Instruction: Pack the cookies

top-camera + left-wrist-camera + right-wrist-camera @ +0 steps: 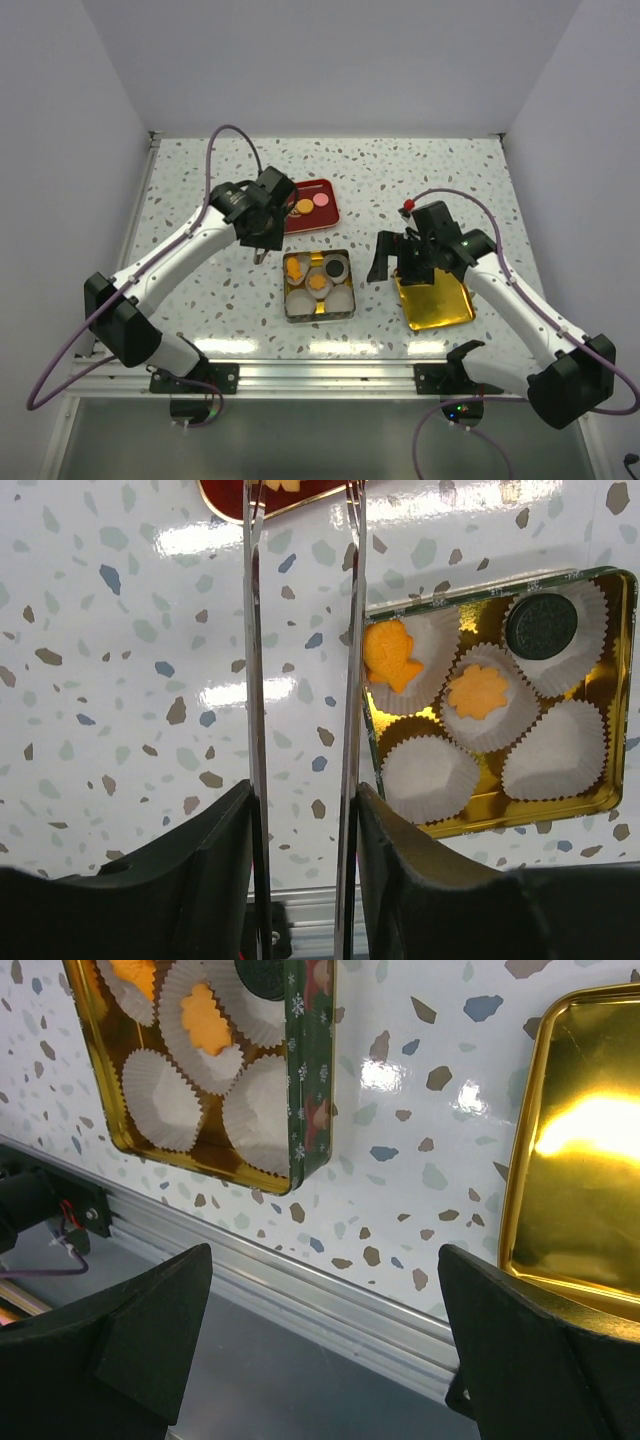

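You have the left jaws and right jaws apart and empty, three cookies (478, 692) in the tin (600, 800) by the worktop's near edge.

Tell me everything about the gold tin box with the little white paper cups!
The rectangular metal tin lies flat and open on the speckled table. Shiny gold inside, green with snowflakes outside. It holds five white paper cups: two with orange cookies, one with a dark cookie, two empty. Nothing else touches it.

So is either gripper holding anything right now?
Nothing, as far as shows: the right gripper is open and empty; the left gripper is partly open, nothing in it.
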Action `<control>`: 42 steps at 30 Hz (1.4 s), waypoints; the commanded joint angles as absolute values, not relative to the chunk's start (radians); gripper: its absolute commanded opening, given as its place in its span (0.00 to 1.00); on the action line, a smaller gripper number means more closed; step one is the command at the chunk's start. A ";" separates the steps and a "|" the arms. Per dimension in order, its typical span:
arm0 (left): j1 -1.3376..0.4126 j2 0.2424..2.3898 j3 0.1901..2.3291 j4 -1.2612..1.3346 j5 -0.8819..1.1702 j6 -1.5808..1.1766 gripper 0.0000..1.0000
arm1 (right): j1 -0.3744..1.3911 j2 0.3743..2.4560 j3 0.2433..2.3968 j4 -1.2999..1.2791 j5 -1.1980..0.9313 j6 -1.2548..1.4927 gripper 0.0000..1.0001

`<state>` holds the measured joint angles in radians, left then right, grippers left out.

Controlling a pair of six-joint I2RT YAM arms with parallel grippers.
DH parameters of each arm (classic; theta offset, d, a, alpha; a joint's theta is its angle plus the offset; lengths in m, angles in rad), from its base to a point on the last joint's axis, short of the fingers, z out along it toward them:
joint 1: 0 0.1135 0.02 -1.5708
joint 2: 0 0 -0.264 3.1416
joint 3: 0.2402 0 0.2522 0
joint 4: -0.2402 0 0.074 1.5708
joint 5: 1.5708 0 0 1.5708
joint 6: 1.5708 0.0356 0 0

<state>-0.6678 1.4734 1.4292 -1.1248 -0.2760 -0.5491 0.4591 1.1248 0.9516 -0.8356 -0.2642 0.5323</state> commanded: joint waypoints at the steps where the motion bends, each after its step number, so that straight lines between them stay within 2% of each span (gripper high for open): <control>1: -0.658 1.505 1.489 -1.080 -0.290 -0.505 0.48 | 0.462 1.137 0.988 -0.861 -0.278 0.488 0.99; 6: -0.640 1.552 1.494 -1.077 -0.290 -0.508 0.54 | 0.462 1.163 0.991 -0.853 -0.287 0.480 0.99; 12: -0.617 1.577 1.494 -1.063 -0.285 -0.506 0.56 | 0.462 1.163 0.977 -0.845 -0.288 0.480 0.99; 33: -0.566 1.647 1.494 -1.028 -0.249 -0.482 0.56 | 0.462 1.164 0.969 -0.842 -0.273 0.477 0.99; 42: -0.549 1.644 1.450 -1.006 -0.226 -0.482 0.51 | 0.463 1.172 0.974 -0.844 -0.273 0.480 0.99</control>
<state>-0.5625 1.6527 1.4551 -1.0550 -0.2371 -0.4999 0.4591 1.1667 0.9543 -0.8490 -0.2722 0.4927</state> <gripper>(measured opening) 0.522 0.986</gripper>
